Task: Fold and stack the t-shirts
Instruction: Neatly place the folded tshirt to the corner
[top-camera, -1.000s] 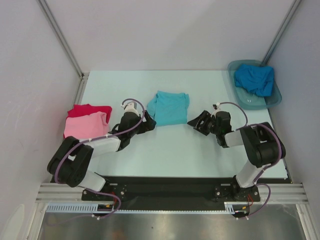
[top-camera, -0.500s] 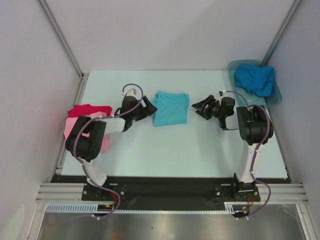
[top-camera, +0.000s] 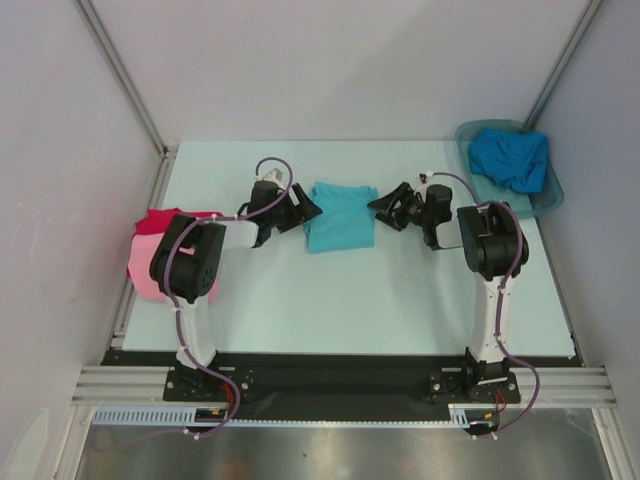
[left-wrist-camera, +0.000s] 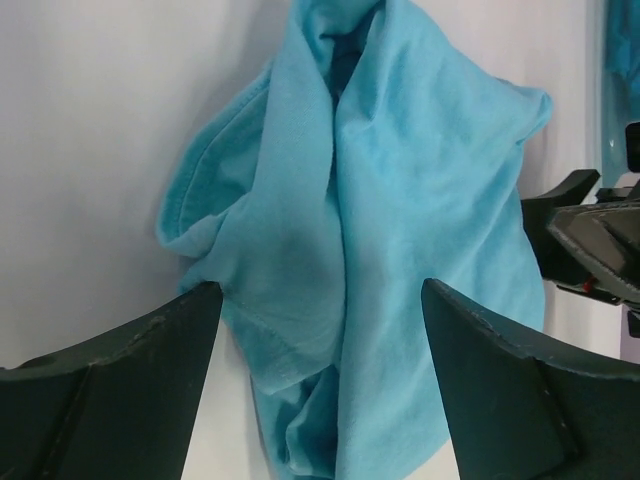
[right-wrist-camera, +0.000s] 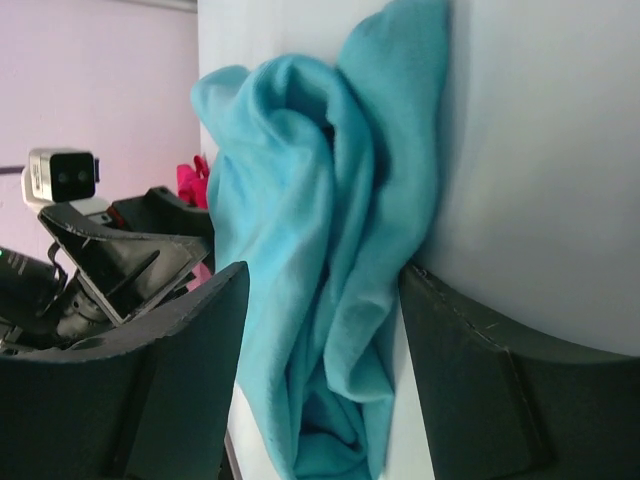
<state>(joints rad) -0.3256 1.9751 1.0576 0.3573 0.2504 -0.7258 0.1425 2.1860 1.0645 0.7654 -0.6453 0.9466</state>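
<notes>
table overhead: blue shirt in tub

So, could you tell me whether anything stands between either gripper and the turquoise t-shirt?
Nothing visible does. The left gripper and right gripper flank the turquoise t-shirt from opposite sides, jaws open, close against its edges.

Left and right jaws flank the turquoise t-shirt.
</notes>
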